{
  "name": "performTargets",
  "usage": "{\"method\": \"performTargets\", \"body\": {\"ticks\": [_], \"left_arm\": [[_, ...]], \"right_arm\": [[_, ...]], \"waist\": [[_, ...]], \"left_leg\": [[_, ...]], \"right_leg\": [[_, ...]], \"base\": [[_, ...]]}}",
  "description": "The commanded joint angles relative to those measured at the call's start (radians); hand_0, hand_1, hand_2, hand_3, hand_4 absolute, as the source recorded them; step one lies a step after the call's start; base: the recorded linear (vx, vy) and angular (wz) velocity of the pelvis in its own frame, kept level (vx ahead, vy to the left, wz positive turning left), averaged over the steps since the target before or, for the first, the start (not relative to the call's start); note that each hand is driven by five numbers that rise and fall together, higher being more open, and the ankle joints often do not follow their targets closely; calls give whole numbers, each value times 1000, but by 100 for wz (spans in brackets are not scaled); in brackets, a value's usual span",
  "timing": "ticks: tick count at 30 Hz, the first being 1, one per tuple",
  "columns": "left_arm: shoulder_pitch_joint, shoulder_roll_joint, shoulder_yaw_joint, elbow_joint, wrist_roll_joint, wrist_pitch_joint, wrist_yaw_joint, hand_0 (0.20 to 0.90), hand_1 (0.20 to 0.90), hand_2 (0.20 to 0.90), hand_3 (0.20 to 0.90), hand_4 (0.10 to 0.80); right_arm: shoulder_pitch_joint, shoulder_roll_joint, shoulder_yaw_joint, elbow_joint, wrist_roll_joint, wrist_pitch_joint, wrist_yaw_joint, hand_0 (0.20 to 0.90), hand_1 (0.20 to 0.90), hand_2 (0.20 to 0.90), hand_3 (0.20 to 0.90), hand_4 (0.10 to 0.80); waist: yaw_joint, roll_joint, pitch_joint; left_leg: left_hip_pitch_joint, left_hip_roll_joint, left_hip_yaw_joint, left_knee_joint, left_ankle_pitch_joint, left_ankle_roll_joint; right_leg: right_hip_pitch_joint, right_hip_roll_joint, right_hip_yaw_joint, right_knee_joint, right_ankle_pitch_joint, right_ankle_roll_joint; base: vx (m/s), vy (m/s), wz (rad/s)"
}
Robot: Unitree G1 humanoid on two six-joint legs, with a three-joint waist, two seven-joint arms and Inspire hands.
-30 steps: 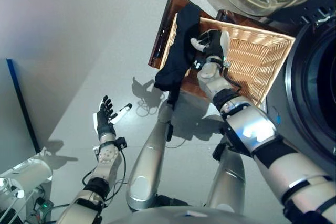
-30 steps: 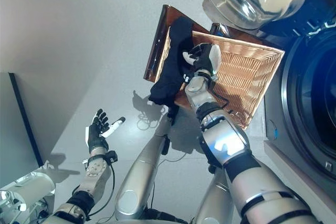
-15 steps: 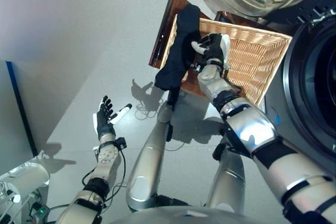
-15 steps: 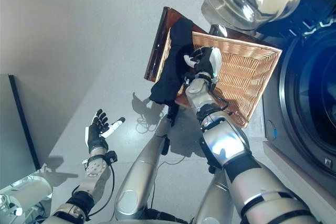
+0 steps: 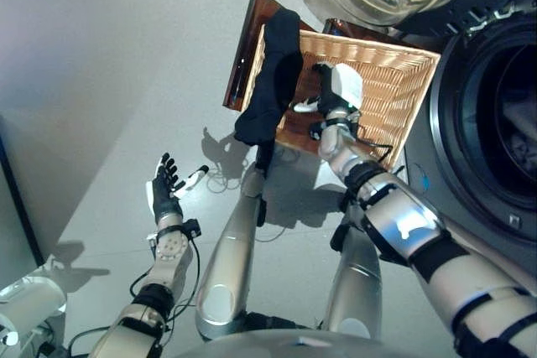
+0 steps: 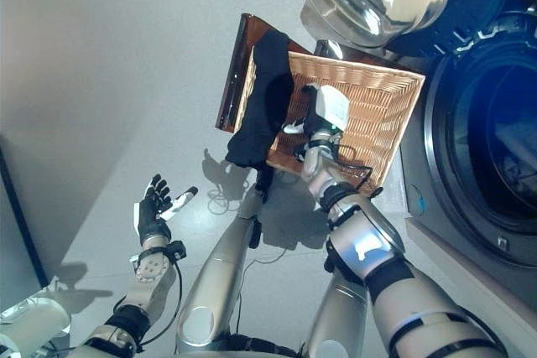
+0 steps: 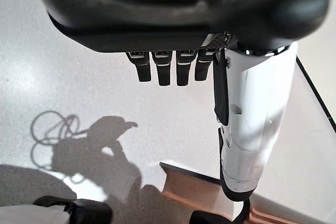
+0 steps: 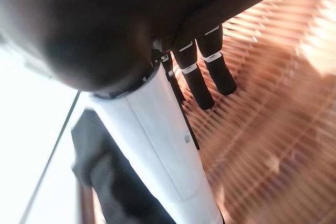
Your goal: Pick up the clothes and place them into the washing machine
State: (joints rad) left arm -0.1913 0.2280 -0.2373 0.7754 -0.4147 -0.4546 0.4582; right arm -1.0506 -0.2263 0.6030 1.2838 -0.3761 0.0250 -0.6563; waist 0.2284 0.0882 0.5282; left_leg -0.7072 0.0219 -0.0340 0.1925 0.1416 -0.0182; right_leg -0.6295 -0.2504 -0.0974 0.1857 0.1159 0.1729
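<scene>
Black garment (image 5: 270, 81) draped over wicker basket (image 5: 394, 81) rim, both hands' fingers (image 8: 210, 69) open

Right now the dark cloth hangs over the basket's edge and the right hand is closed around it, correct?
Not quite. The dark cloth does hang over the edge of the basket, but the right hand is not closed around it. The right wrist view shows that hand's fingers straight over the wicker, with the cloth off to the side, ungripped.
</scene>
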Motion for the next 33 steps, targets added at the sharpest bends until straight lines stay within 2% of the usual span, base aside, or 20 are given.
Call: {"method": "performTargets", "body": {"ticks": [1,6,11,16,21,28,33], "left_arm": [[59,53,66,-38,35,-29,49,900,900,900,900,800],[52,55,64,-32,53,-26,33,900,900,900,900,800],[38,56,52,-13,59,-32,15,900,900,900,900,800],[29,66,40,-18,53,-45,-1,900,900,900,900,800],[21,67,42,-14,49,-48,-2,900,900,900,900,800],[6,57,49,14,55,-45,9,900,900,900,900,800],[0,58,63,39,72,-37,23,900,900,900,900,800]], "right_arm": [[-45,-147,72,-62,-290,139,-69,900,900,900,900,800],[-64,-257,227,-105,-592,237,-27,900,900,900,900,800],[-91,-320,363,-170,-791,244,5,900,900,900,900,800],[-120,-328,446,-188,-864,209,33,900,900,900,900,800],[-131,-305,463,-200,-865,193,33,900,900,900,900,800],[-111,-244,410,-273,-818,176,-14,900,900,900,900,800],[-89,-235,386,-352,-808,164,-28,900,900,900,900,800]], "waist": [[10,20,-8],[11,6,-8],[8,-5,-8],[21,-6,-8],[25,-5,-8],[23,-12,-8],[19,-22,-8]], "left_leg": [[4,-20,49,-76,12,-36],[3,-18,47,-69,10,-38],[6,-20,42,-65,3,-42],[4,-20,33,-60,6,-41],[7,-21,29,-61,7,-41],[19,-23,29,-55,6,-42],[41,-23,32,-53,1,-40]], "right_leg": [[53,12,30,82,-129,-56],[55,13,29,83,-129,-54],[62,12,28,87,-140,-53],[61,12,23,95,-141,-55],[66,11,22,95,-143,-55],[84,11,26,97,-146,-58],[104,11,29,100,-149,-58]], "base": [[24,-27,3],[8,-8,5],[0,0,0],[0,0,0],[2,0,4],[1,0,1],[0,0,0]]}}
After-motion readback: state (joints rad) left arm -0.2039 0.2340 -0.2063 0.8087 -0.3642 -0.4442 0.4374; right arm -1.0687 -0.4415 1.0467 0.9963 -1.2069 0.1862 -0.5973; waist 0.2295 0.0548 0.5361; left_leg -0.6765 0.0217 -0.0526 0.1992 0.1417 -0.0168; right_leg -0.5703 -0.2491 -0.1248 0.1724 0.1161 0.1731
